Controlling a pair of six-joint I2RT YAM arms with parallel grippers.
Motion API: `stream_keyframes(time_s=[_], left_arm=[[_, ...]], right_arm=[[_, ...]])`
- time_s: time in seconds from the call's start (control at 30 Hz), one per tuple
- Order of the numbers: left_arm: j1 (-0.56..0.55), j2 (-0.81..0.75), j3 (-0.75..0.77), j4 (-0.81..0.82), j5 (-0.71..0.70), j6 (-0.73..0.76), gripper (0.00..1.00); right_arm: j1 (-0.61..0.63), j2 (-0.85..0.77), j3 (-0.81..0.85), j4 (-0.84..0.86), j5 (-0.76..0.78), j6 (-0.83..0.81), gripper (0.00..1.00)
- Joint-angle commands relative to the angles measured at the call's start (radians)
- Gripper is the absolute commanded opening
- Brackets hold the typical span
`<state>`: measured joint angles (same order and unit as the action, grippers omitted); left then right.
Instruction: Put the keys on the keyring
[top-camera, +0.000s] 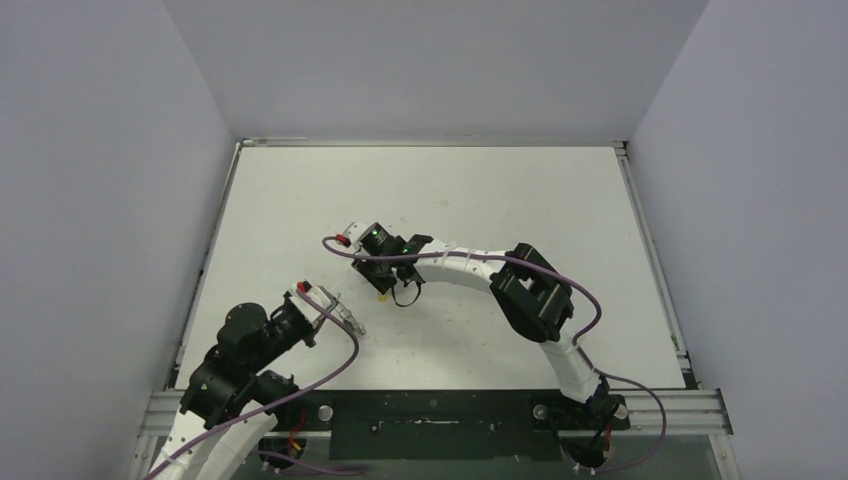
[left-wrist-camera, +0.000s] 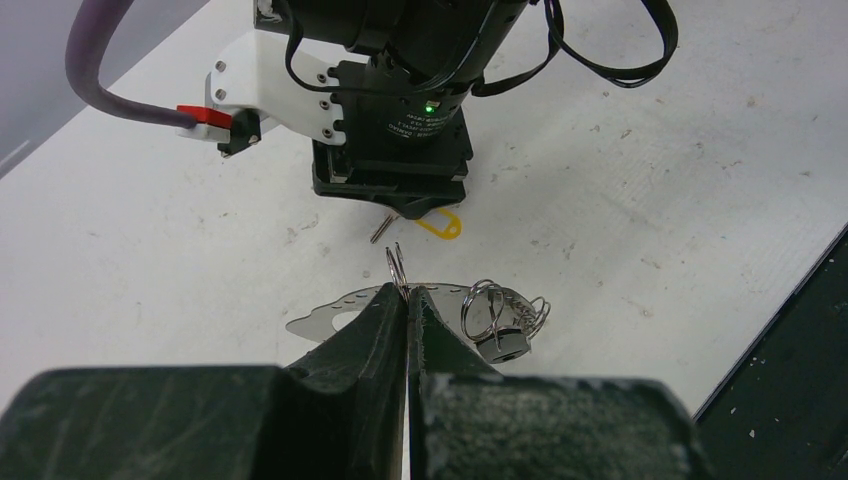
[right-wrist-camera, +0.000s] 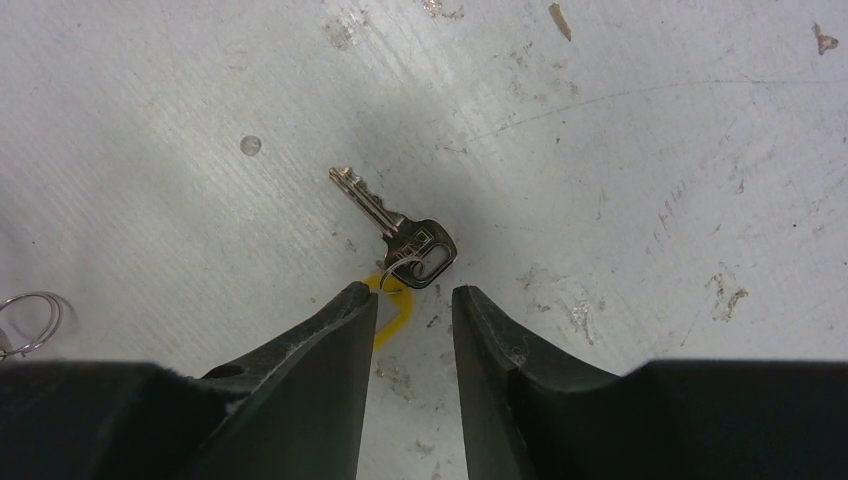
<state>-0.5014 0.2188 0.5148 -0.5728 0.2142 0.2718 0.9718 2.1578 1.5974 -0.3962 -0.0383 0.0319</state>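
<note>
The key (right-wrist-camera: 395, 225) lies flat on the bench (right-wrist-camera: 650, 150), its silvery blade pointing away from the right claw (right-wrist-camera: 412, 292) and its head nearest the fingertips, with a small ring through the head and a yellow tab (right-wrist-camera: 398, 312) trailing back from it. The tab reaches into the gap between the two fingers, close against the one on the left of the right wrist view, while the key itself sits just beyond the tips. That claw stands narrowly parted and grips nothing. It points steeply down at the bench, low over the key, at the end of a right arm that rises from its base at the near right, folds at a high elbow and runs leftward to the middle of the bench. Near-left of the key, apart from it, is the keyring (left-wrist-camera: 330, 318), a thin silvery piece with small rings strung on it; one ring stands up just above the fingertips and a tangle of rings with a small dark piece hangs at its right end. The left claw (left-wrist-camera: 408, 295) is closed tight on the keyring's edge, holding it well above the bench. The left arm crouches at the near-left corner, its claw aimed toward the right claw.
</note>
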Motion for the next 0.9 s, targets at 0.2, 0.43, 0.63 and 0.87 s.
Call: stream_keyframes(time_s=[0.2, 0.43, 0.63, 0.87], left_arm=[[0.0, -0.008, 0.005, 0.061, 0.018, -0.009, 0.0], [0.0, -0.007, 0.005, 0.06, 0.019, -0.009, 0.0], [0.0, -0.007, 0.005, 0.062, 0.02, -0.011, 0.0], [0.0, -0.009, 0.004, 0.063, 0.021, -0.01, 0.0]], right_arm=[[0.045, -0.03, 0.019, 0.034, 0.064, 0.004, 0.35], [0.056, 0.015, 0.044, 0.011, 0.113, 0.004, 0.35], [0.053, 0.037, 0.056, 0.01, 0.145, 0.015, 0.29], [0.045, 0.068, 0.079, 0.019, 0.142, 0.036, 0.17]])
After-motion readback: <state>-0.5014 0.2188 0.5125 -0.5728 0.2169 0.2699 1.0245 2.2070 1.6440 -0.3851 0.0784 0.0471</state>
